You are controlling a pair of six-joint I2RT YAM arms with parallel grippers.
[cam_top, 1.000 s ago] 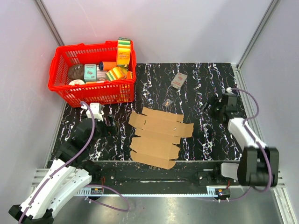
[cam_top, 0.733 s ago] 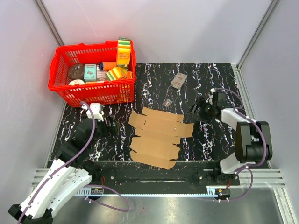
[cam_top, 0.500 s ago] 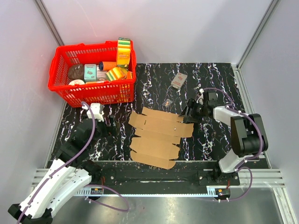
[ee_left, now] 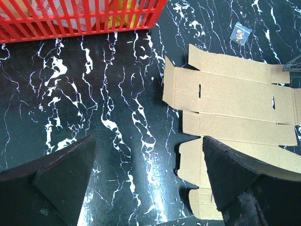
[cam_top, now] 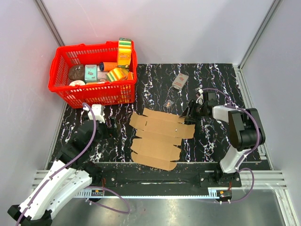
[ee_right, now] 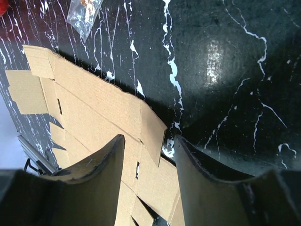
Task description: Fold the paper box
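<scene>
The paper box lay as a flat brown die-cut sheet in the lower middle of the top view, spread on the black marbled table, its flaps unfolded. The right gripper sat low at the sheet's upper right corner. In the right wrist view its jaws stood parted, one on each side of the end flap of the sheet, with bare gaps beside the flap and nothing clenched. The left gripper hung left of the sheet and apart from it, jaws spread wide and empty, the cardboard to the right in its wrist view. A red basket full of goods stood at the upper left. A small clear bag lay just above the sheet, and a grey-and-red packet lay farther up.
</scene>
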